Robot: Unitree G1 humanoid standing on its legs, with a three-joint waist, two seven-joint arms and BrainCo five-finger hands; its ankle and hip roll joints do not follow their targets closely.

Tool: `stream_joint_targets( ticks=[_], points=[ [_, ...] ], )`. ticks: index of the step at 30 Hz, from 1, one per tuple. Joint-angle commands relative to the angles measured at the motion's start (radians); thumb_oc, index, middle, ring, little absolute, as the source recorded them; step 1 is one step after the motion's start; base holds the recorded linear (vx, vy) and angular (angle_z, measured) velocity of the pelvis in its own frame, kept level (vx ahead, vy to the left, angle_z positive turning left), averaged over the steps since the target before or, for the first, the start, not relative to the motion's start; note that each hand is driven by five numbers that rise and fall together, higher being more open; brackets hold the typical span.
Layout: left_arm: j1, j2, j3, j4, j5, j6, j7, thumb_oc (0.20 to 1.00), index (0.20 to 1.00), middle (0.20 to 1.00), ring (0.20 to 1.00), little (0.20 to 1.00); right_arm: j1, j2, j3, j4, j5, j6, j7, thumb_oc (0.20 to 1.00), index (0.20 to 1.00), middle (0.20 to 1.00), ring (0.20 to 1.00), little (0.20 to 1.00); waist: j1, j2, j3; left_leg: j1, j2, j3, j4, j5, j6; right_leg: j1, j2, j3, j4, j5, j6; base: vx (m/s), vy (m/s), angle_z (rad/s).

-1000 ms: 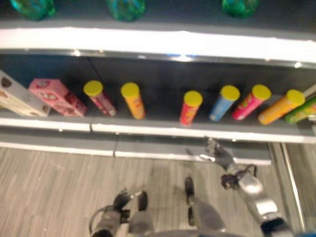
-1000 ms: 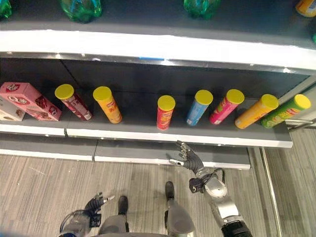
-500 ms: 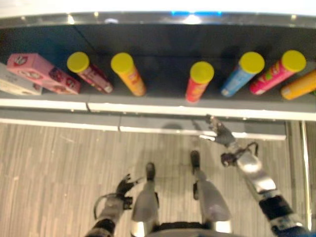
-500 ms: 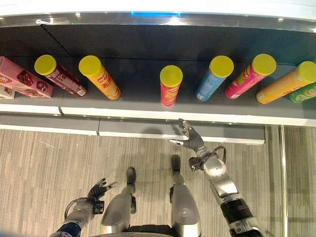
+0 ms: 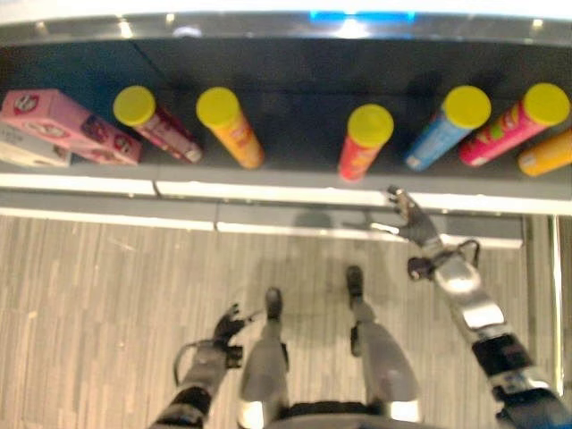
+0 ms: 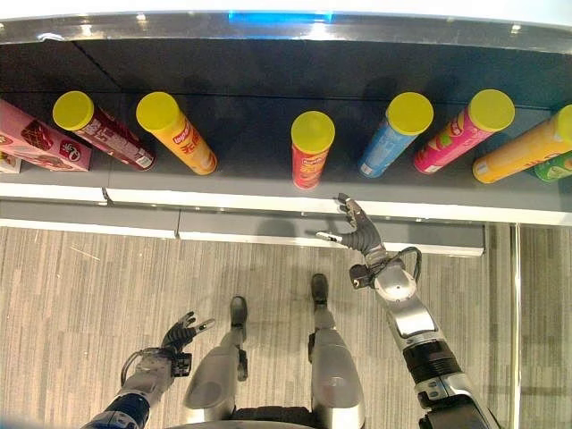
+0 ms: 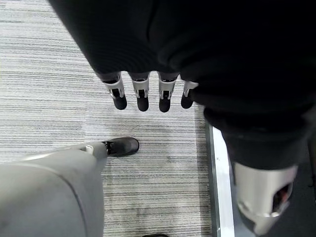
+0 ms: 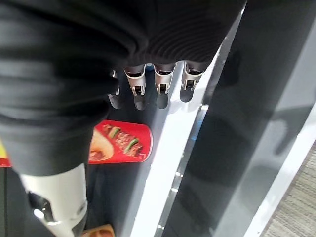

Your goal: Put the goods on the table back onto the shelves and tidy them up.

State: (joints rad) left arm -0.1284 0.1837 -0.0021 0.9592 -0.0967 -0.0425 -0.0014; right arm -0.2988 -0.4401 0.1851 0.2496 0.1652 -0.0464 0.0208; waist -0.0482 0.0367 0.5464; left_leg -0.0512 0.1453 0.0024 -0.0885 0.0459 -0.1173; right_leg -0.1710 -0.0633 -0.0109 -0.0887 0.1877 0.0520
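Several yellow-lidded cans stand in a row on the dark shelf [image 6: 250, 170]: a dark red can [image 6: 103, 138], an orange can [image 6: 176, 134], a red can [image 6: 310, 152], a blue can [image 6: 391, 136] and a pink can [image 6: 458, 131]. My right hand [image 6: 358, 236] is open and empty, held at the shelf's white front edge just right of the red can. In the right wrist view its straight fingers [image 8: 159, 89] point at the shelf, with the red can [image 8: 121, 143] close beyond. My left hand [image 6: 178, 337] hangs low over the floor, its fingers [image 7: 143, 94] relaxed and holding nothing.
A pink box [image 6: 31, 134] lies at the shelf's left end. A yellow-orange can [image 6: 523, 154] and a green can [image 6: 559, 166] stand at the right end. A lower grey ledge [image 6: 241, 225] runs under the shelf, above striped grey flooring [image 6: 89, 286].
The camera has tipped down, so the upper shelf with green bottles has left the picture. My right hand has moved down and a little closer to the shelf's front edge. The left hand stays low.
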Motion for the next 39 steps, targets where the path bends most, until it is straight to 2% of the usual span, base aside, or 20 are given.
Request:
stream_joint_targets(
  ticks=[1, 18, 39],
  points=[
    [-0.004, 0.008, -0.032, 0.027, 0.026, -0.013, 0.016, 1.000, 1.000, 1.000, 1.000, 1.000, -0.056, -0.028, -0.012, -0.038, -0.036, -0.047, -0.024, 1.000, 1.000, 1.000, 1.000, 1.000, -0.004, 0.017, -0.026, -0.023, 0.037, -0.028, 0.001, -0.014, 0.026, -0.065, -0.106, 0.031, 0.096, -0.051, 0.005, 0.00, 0.000, 0.00],
    [0.009, 0.016, -0.013, 0.018, 0.012, -0.008, 0.027, 1.000, 1.000, 1.000, 1.000, 1.000, -0.152, -0.012, -0.006, 0.083, -0.003, -0.029, -0.077, 1.000, 1.000, 1.000, 1.000, 1.000, 0.015, 0.023, -0.026, -0.039, 0.046, -0.029, 0.001, -0.011, 0.020, -0.075, -0.105, 0.033, 0.110, -0.049, 0.009, 0.00, 0.001, 0.02],
    [0.044, 0.018, 0.008, -0.008, 0.003, -0.005, 0.028, 1.000, 1.000, 1.000, 1.000, 1.000, -0.292, -0.081, 0.015, 0.196, 0.010, -0.012, -0.137, 1.000, 1.000, 1.000, 1.000, 1.000, 0.042, 0.035, -0.026, -0.055, 0.057, -0.029, 0.001, -0.010, 0.014, -0.092, -0.100, 0.030, 0.145, -0.050, 0.014, 0.01, 0.006, 0.03]
  ],
)
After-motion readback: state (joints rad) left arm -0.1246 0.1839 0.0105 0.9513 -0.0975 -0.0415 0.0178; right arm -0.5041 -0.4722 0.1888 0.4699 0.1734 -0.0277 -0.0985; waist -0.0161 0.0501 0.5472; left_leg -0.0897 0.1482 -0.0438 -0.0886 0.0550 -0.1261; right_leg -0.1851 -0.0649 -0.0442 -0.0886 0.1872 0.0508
